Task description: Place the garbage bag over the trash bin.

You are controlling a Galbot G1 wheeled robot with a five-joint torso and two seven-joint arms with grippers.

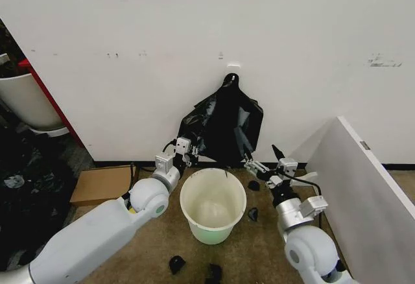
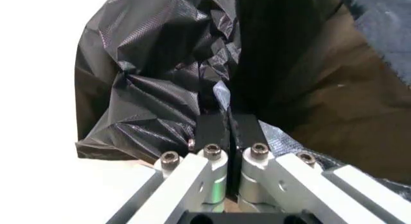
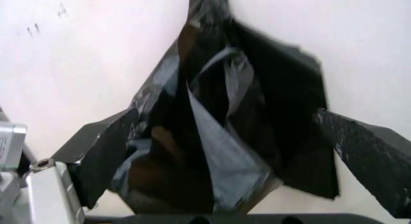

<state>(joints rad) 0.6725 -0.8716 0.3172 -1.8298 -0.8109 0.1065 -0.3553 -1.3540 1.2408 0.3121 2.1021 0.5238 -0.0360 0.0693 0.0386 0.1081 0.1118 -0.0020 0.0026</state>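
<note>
The left pincer (image 1: 192, 155) is closed tight on a fold of the garbage bag (image 1: 224, 125); in the left wrist view its two black pads (image 2: 212, 131) press together with crinkled black plastic gathered just beyond the tips (image 2: 226, 119). It grips the bag at its lower left edge, just above and behind the rim of the trash bin (image 1: 213, 204).

The right pincer (image 1: 264, 161) sits at the bag's lower right corner, its fingers spread apart, with one silver finger (image 1: 254, 165) reaching toward the plastic and a dark finger (image 1: 278, 152) angled away. Whether that silver finger actually touches the bag cannot be told. In the right wrist view the bag (image 3: 218, 137) hangs in front of the pincer, its folds opening downward, with the pincer's dark fingers framing it on either side.

The bag hangs against the white wall (image 1: 194, 31) from a small hook (image 1: 233, 67) by a loop at its top, spreading wider toward the bottom. The bin stands upright on the brown floor (image 1: 259, 245) directly below the bag and between the two arms, its mouth open and bare inside. Small black scraps (image 1: 177, 263) lie on the floor near the bin, a cardboard box (image 1: 102, 184) rests by the wall on the robot's left, and a white panel (image 1: 366, 187) leans on the right.
</note>
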